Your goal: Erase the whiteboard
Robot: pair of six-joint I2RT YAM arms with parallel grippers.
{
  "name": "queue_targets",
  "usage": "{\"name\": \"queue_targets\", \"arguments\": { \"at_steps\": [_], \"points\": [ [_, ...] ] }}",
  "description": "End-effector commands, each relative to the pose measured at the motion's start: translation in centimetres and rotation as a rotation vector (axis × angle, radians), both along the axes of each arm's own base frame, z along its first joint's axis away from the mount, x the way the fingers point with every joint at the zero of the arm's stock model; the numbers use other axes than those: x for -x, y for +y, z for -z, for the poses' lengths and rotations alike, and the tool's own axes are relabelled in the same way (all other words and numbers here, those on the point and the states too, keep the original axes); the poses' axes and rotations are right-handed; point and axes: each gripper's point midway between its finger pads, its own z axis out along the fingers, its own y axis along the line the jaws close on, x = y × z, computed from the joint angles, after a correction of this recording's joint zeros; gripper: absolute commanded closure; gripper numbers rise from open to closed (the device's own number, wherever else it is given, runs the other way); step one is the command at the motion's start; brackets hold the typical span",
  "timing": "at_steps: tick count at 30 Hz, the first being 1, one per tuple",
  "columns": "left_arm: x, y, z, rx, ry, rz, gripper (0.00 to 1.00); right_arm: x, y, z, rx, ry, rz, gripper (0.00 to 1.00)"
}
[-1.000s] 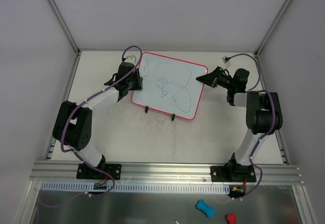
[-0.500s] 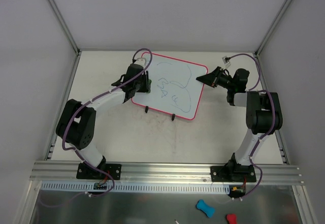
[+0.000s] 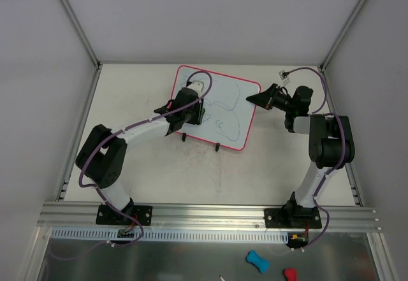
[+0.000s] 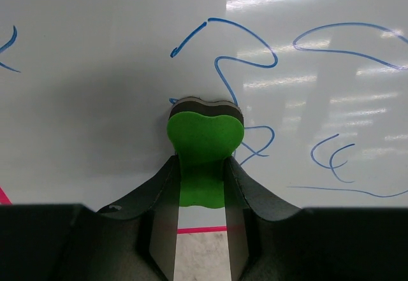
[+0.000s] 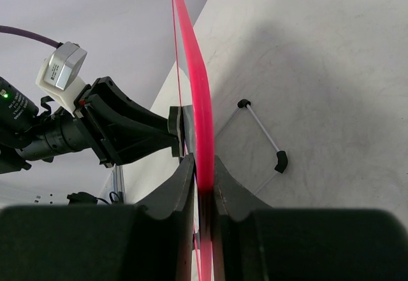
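Observation:
The whiteboard [image 3: 226, 112], white with a pink-red frame and two black feet, stands tilted at the back of the table. Blue scribbles cover its middle and right; its lower left part is clean. My left gripper [image 3: 194, 110] is shut on a green eraser [image 4: 204, 142] and presses its dark pad against the board face [image 4: 127, 71] beside the blue lines. My right gripper [image 3: 255, 97] is shut on the board's right edge; in the right wrist view the pink frame [image 5: 199, 112] runs between its jaws [image 5: 204, 172].
A grey-white tabletop [image 3: 191, 172] lies under the board. A metal rail [image 3: 210, 214] runs along the near edge. A blue piece [image 3: 257, 260] and a red piece [image 3: 290, 273] lie below the rail. Grey walls enclose the cell.
My left gripper has swept right across the board with the eraser, from the left edge to the middle. The scribbles on the upper left part are still there. The right arm has not moved.

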Motion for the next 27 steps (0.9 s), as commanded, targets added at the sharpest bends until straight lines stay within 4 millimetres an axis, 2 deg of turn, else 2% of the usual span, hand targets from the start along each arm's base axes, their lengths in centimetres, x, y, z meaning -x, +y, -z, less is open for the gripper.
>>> {"name": "queue_targets", "arguments": {
  "at_steps": [1, 5, 7, 10, 16, 20, 27],
  "points": [
    [-0.9, 1.4, 0.1, -0.01, -0.008, -0.063, 1.0, 0.3, 0.3, -1.6, 0.013, -0.088, -0.01, 1.0],
    [-1.5, 3.4, 0.7, 0.026, 0.028, -0.129, 1.0, 0.3, 0.3, -1.6, 0.013, -0.088, -0.012, 1.0],
    [-1.9, 5.2, 0.8, 0.032, 0.033, -0.181, 1.0, 0.3, 0.3, -1.7, 0.013, -0.091, -0.009, 1.0],
    [-2.2, 5.8, 0.8, 0.047, 0.043, -0.189, 1.0, 0.3, 0.3, -1.7, 0.012, -0.091, -0.01, 1.0],
    [-2.0, 3.9, 1.4, 0.0, 0.041, -0.136, 1.0, 0.3, 0.3, -1.7, 0.01, -0.09, -0.012, 1.0],
    [-1.2, 1.7, 1.7, -0.01, 0.04, -0.095, 1.0, 0.4, 0.3, -1.8, 0.01, -0.092, -0.012, 1.0],
    [-0.1, -0.7, 1.9, -0.037, 0.024, -0.054, 1.0, 0.3, 0.3, -1.7, 0.01, -0.09, -0.012, 1.0]
  ]
}}
